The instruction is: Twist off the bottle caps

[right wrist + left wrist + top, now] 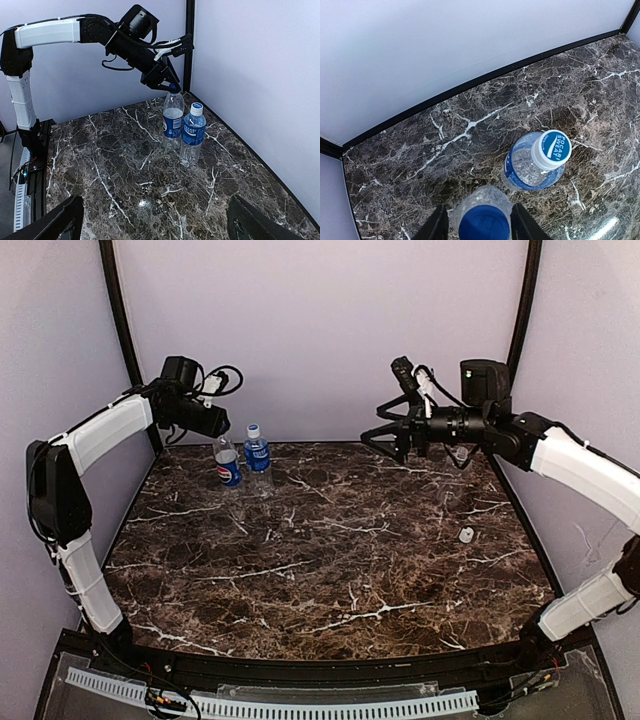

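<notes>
A Pepsi-labelled bottle (227, 464) and a blue-labelled bottle (257, 453) stand upright side by side at the far left of the marble table. My left gripper (218, 430) hovers over the Pepsi bottle. In the left wrist view its open fingers (438, 226) straddle the blue cap (484, 223), with a gap showing on the left side. The blue-labelled bottle (532, 167) keeps its white and blue cap (551, 149) on. A loose white cap (466, 535) lies on the table at the right. My right gripper (385, 443) is wide open and empty, held high. The plain bottle is partly hidden behind my right gripper.
The table (330, 570) has a black raised edge and pale walls close behind the bottles. The right wrist view shows both bottles (173, 120) near the back wall corner, with my left arm (50, 31) reaching over them.
</notes>
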{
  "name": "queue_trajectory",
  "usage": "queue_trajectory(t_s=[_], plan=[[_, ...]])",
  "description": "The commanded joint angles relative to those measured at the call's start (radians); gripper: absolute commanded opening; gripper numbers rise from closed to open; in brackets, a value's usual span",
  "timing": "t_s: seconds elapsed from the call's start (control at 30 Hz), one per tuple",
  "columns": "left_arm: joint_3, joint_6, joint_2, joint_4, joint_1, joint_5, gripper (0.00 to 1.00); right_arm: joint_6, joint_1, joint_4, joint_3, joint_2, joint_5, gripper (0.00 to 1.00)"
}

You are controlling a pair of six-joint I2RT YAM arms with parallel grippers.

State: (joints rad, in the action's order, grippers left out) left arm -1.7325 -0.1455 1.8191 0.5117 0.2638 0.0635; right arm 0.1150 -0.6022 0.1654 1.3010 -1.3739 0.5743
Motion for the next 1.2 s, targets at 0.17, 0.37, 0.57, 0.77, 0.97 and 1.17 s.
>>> queue_trajectory(t_s=[0.17,0.37,0.57,0.77,0.97,1.17], plan=[[0.013,0.004,0.013,0.001,-0.003,0.01,0.33,0.024,-0.008,0.025,-0.018,0.046,-0.023,0.99],[0.003,-0.01,0.013,0.037,-0.003,0.012,0.03,0.031,-0.008,0.034,-0.021,0.061,-0.034,0.99],[-0.086,-0.075,-0.025,0.14,-0.002,-0.087,0.01,0.016,-0.008,0.043,-0.018,0.072,-0.028,0.99],[-0.22,-0.298,-0.196,0.291,0.016,-0.05,0.01,0.024,-0.062,0.023,-0.025,0.07,-0.058,0.98],[-0.314,-0.611,-0.399,0.573,0.233,0.148,0.01,0.114,-0.226,-0.032,0.02,-0.005,-0.186,0.99],[-0.261,-0.636,-0.526,0.692,0.408,0.372,0.01,0.247,-0.396,-0.112,0.143,-0.161,-0.255,0.99]])
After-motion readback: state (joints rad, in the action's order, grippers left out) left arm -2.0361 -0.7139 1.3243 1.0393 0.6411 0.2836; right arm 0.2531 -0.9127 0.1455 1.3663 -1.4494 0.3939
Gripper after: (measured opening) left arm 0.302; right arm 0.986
